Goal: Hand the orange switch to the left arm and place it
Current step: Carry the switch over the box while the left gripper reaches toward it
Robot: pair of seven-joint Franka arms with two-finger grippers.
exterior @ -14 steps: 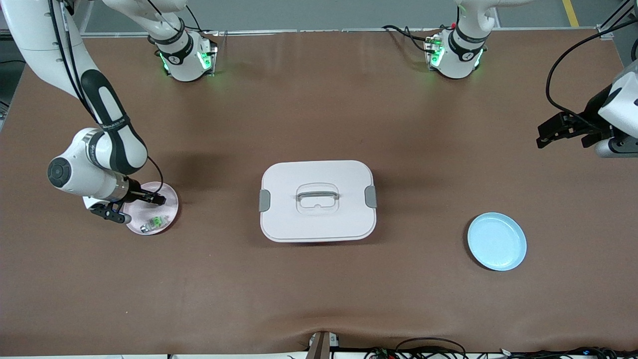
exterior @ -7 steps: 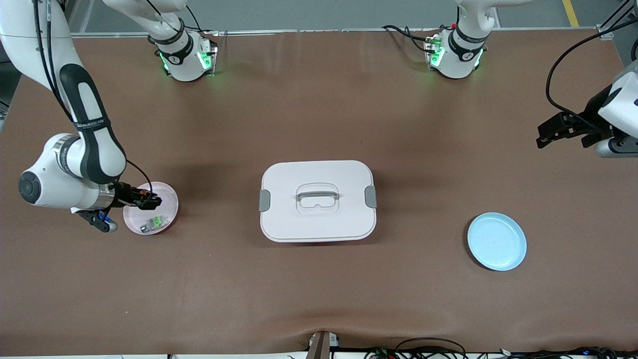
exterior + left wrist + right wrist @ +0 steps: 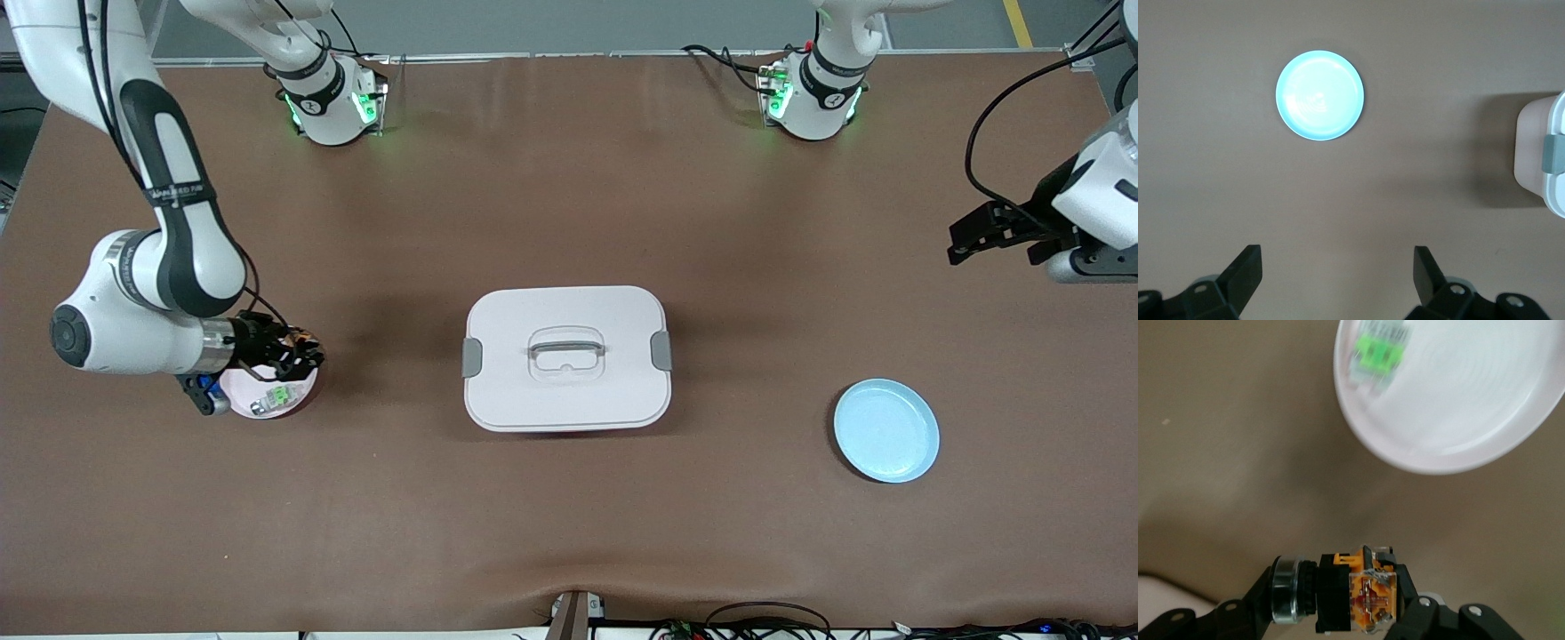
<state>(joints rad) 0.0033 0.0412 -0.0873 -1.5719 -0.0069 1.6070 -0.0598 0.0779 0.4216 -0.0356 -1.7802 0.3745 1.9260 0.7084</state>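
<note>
Right end effector [image 3: 1345, 613] is clamped on the orange switch [image 3: 1355, 597] over the pink plate [image 3: 298, 396]. I should lift well clear before rounding the box [image 3: 566, 357]; left end effector [image 3: 1338, 273] waits, fully open.

A pink plate [image 3: 298, 397] lies toward the right arm's end of the brown table [image 3: 569, 533] and carries a green-and-silver switch [image 3: 274, 399] on the part nearer the front camera. A light-blue plate [image 3: 886, 430] – nothing on it – lies toward the left arm's end.

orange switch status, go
Right gripper shut on small black-and-orange switch, over pink plate. Left gripper open, waiting. Large white lidded box between plates.
</note>
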